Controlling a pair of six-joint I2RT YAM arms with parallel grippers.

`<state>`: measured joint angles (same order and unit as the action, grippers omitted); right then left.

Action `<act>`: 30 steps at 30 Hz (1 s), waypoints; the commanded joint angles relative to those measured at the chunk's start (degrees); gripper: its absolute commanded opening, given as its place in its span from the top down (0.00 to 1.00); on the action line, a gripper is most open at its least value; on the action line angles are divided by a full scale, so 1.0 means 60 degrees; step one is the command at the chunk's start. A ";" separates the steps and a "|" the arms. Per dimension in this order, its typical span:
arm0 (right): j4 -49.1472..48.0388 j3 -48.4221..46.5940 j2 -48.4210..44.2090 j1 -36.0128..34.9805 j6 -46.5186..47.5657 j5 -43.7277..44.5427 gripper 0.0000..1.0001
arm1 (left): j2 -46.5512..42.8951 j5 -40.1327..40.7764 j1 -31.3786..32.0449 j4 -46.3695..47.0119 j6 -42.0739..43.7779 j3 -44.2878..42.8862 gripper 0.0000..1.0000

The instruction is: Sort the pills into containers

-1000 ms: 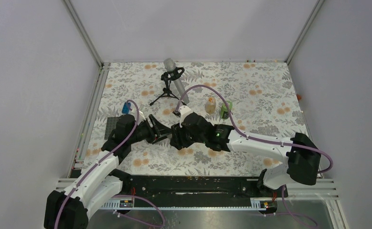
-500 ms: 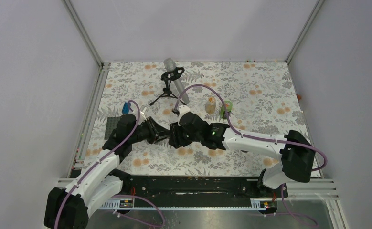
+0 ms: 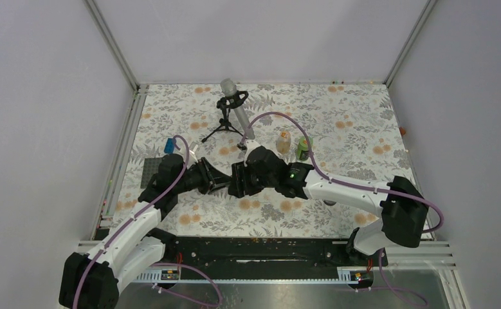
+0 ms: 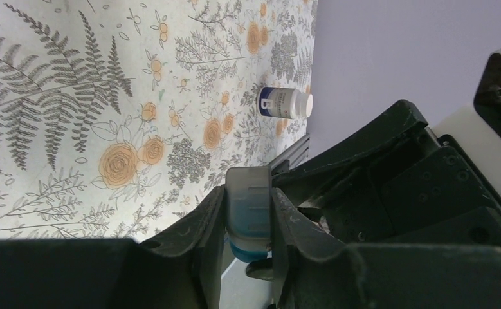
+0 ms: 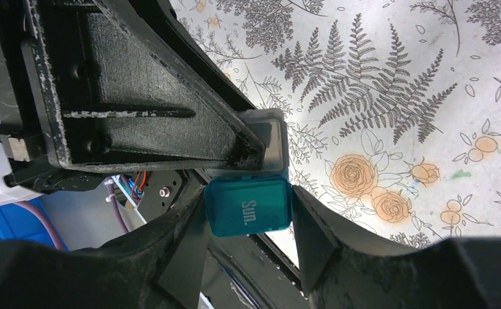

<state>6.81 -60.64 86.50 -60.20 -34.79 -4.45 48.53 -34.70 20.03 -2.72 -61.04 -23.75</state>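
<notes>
Hanging between 2 grippers over the middle of the floral table [image 3: 363,116] is a small clear pill box [image 4: 249,205] with a teal lid [image 5: 247,207] marked "Sun." The left gripper [image 4: 247,196] clamps the clear body and the right gripper [image 5: 247,193] pinches the lid. It is probably light, rigid, slippery plastic (the snap lid may resist), so the flat sides are the best hold. An orange bottle [image 3: 284,141] and a green bottle [image 3: 304,148] stand beyond.

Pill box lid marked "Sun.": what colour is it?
Teal; the lid of the clear pill box shows best in the right wrist view.
</notes>
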 commanded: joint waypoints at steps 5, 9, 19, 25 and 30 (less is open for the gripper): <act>0.0599 0.0080 -0.0911 0.0387 0.0255 0.1312 0.34 | 0.0081 -0.0309 0.0005 0.0412 0.0320 -0.0226 1.00; 0.0779 0.0103 -0.1000 0.0481 0.0250 0.1525 0.34 | 0.0128 -0.0300 0.0007 0.0415 0.0369 -0.0242 1.00; 0.0668 0.0365 -0.1097 0.0772 0.0307 0.0822 0.62 | 0.0038 -0.0236 0.0014 0.0422 0.0499 -0.0290 1.00; -0.0774 0.1135 -0.1514 0.1201 0.0094 -0.0811 0.38 | -0.0147 -0.0218 0.0007 0.0413 0.0606 -0.0285 1.00; -0.1758 0.1403 -0.1480 0.1350 -0.0190 -0.1793 0.42 | -0.0239 -0.0274 0.0014 0.0528 0.0657 -0.0250 1.00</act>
<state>4.19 -52.95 79.09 -52.84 -34.48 -8.05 48.45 -34.81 20.14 -2.94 -58.26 -23.75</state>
